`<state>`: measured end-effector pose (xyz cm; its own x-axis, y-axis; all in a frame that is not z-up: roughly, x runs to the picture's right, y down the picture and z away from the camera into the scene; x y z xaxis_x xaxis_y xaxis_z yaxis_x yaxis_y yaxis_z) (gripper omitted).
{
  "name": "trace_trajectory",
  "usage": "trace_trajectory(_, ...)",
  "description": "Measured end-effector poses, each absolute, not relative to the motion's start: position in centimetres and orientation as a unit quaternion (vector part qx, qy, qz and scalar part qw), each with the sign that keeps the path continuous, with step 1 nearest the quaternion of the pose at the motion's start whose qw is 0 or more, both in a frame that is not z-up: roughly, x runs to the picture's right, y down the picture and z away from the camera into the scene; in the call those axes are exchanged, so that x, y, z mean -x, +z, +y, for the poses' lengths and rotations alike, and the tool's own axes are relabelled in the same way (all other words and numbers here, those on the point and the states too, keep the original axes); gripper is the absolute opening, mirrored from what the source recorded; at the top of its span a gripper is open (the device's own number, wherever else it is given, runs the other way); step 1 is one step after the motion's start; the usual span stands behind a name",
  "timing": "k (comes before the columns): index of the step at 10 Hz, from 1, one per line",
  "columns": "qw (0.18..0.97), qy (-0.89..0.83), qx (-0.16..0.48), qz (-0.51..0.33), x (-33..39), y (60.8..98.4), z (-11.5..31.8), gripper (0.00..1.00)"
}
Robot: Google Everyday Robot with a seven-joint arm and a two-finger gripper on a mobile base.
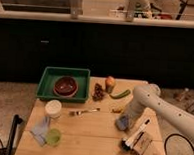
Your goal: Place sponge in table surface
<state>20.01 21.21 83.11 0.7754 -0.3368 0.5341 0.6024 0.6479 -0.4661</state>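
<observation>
Dim frame with a warm cast. Light comes from above and lands mostly on the tabletop (pixel 86 131), the brightest zone, where the wood reads yellow-orange. The cabinet front (pixel 92 51) behind it goes nearly black. A paler, slightly washed strip runs along the counter (pixel 45 14) at the top. The white arm (pixel 156 98) picks up a mild highlight on its upper link. The claw (pixel 125 123) sits low, right of centre on the tabletop, in the arm's shade and dark against the wood. Short soft shadows sit under the green tray (pixel 42 86) and the white cup (pixel 53 109). The floor (pixel 8 103) at left is murky grey. Tabletop edges and the counter line read straight out to the borders.
</observation>
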Motion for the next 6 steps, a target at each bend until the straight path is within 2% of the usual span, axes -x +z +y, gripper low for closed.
trace_trajectory(6, 0.884, -0.287, 0.305, -0.208, -18.2, 79.5, 18.2, 0.00)
